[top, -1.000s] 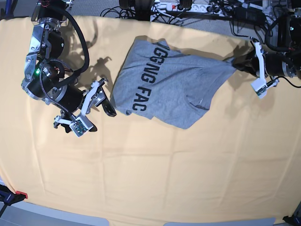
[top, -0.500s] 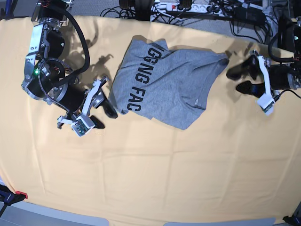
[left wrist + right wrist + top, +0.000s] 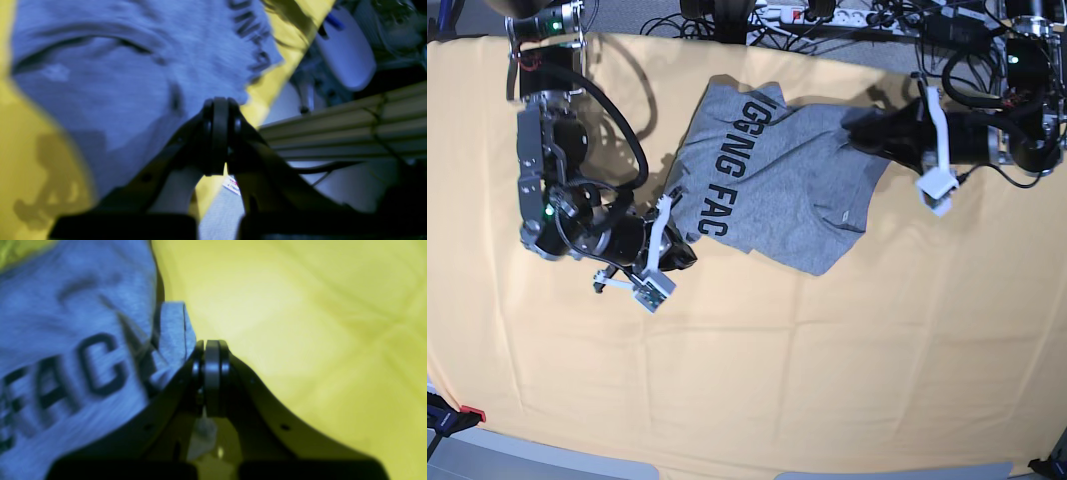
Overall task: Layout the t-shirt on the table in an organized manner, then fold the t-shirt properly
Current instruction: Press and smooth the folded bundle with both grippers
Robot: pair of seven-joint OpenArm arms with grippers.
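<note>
On the table (image 3: pixel 757 370), both arms' fingers (image 3: pixel 217 133) are pressed together at opposite edges of the crumpled t-shirt (image 3: pixel 777 190).

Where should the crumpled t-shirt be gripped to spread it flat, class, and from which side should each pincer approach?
Probably the two opposite edges of the t-shirt: the corner beside the lettering, from the right pincer side, and the far bunched edge, from the left pincer side. The shirt lies folded over itself on the table, so outward pulls should open it.
</note>
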